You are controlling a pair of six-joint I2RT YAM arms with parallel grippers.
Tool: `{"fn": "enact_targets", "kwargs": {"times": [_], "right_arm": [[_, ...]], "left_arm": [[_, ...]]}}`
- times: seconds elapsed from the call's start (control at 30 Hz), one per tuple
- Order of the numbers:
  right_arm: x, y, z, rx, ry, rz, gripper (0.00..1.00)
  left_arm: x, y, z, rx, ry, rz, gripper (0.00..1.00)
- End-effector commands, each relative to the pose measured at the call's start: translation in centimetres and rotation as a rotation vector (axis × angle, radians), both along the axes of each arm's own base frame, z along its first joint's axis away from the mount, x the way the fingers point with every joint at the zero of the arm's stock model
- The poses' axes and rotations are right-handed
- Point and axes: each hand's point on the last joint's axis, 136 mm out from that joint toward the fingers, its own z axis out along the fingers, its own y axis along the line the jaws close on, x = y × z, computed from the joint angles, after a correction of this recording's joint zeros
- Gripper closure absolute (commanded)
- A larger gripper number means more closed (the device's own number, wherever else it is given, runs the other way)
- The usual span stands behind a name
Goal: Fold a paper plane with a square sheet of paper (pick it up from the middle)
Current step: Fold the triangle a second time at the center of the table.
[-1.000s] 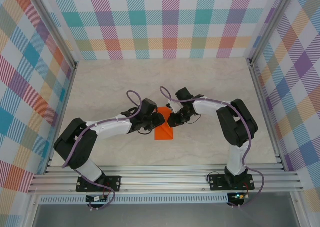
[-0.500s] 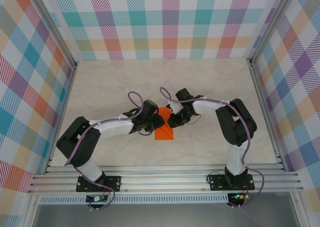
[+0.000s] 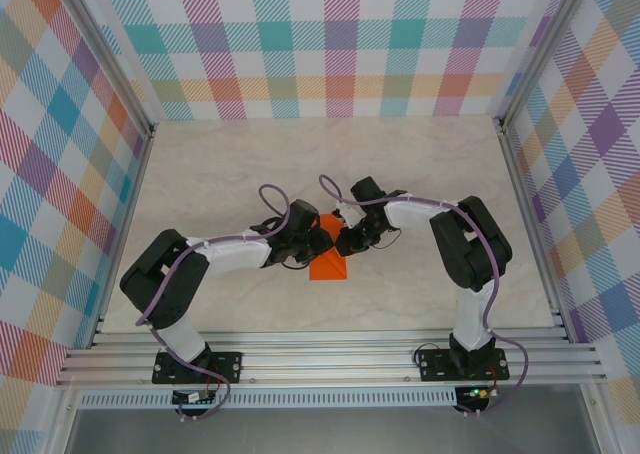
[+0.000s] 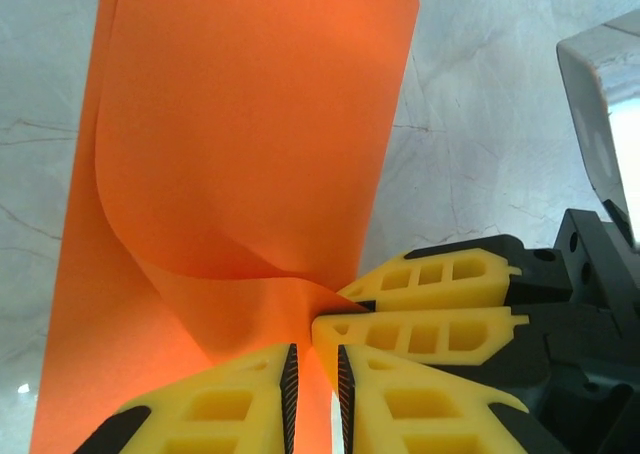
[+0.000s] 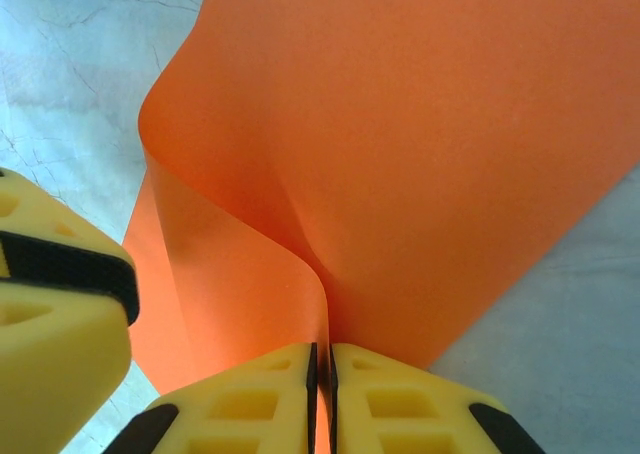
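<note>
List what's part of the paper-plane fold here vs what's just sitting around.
Part of the job: orange paper, left tool, right tool.
Just surroundings: table, plaid walls, metal rail.

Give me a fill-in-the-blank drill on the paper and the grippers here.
1. The square sheet of paper is ___ in colour.
2. The left gripper and right gripper have ___ fingers.
3. The number of grippers shut on the sheet is ___.
Missing words: orange; yellow; one.
</note>
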Motion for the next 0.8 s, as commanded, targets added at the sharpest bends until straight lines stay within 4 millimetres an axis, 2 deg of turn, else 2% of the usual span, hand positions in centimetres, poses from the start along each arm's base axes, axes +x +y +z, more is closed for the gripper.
{"fn": "enact_targets", "kwargs": {"times": [0.0, 0.5, 0.77], "right_arm": [[0.4, 0.1, 0.1, 0.012, 0.002, 0.010, 0.87], [0.4, 0.0, -0.2, 0.012, 0.007, 0.006, 0.86], [0.6, 0.0, -0.3, 0.016, 0.011, 0.000, 0.85]], "left_arm": [[0.1, -0.6, -0.7, -0.009, 0.010, 0.007, 0.79], [0.2, -0.6, -2.5, 0.015, 0.034, 0.016, 0.80], [-0.8, 0.8, -4.8, 0.069, 0.085, 0.053, 0.80]]}}
